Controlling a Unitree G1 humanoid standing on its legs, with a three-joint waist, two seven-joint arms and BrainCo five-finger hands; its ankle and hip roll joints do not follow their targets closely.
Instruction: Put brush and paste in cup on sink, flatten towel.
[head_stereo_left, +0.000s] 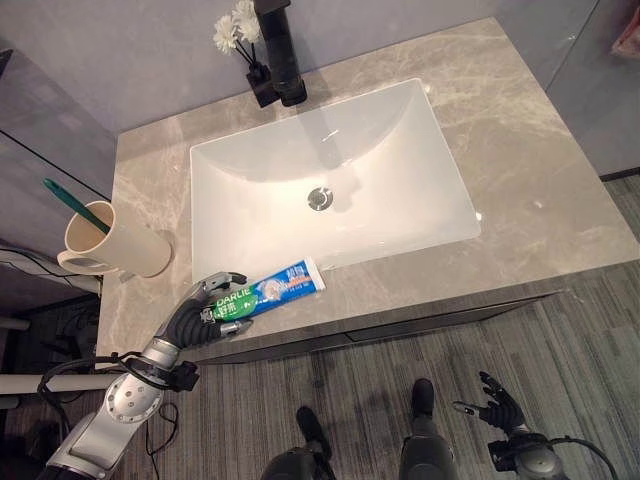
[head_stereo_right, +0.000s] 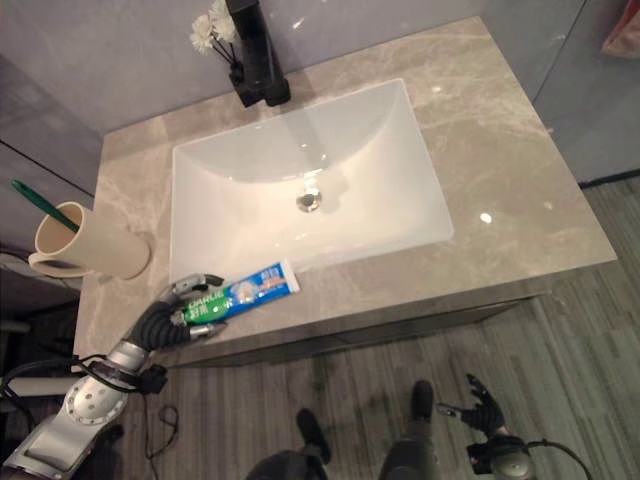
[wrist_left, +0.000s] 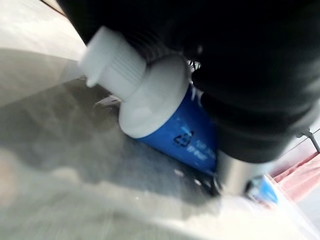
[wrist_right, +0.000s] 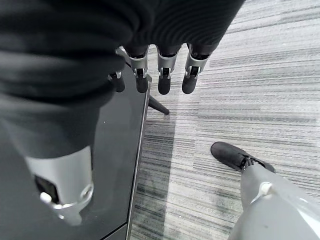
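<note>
blue-and-green toothpaste tube (head_stereo_left: 270, 289) lies on grey marble counter (head_stereo_left: 520, 190) at front edge, just below white rectangular basin (head_stereo_left: 330, 170). left hand (head_stereo_left: 205, 316) curls fingers round tube's green end, white cap toward wrist. beige handled cup (head_stereo_left: 108, 240) stands at counter's left, green toothbrush (head_stereo_left: 70, 205) already in it. right hand (head_stereo_left: 500, 408) hangs low over carpet, fingers loosely spread, idle. advice: firm up grip, lift clear of edge, tilt tube upright, lower into cup beside brush. pink towel partly seen at right.

Bright overhead light glares off the sink basin (head_stereo_left: 400, 190); left wrist view blurred.
</note>
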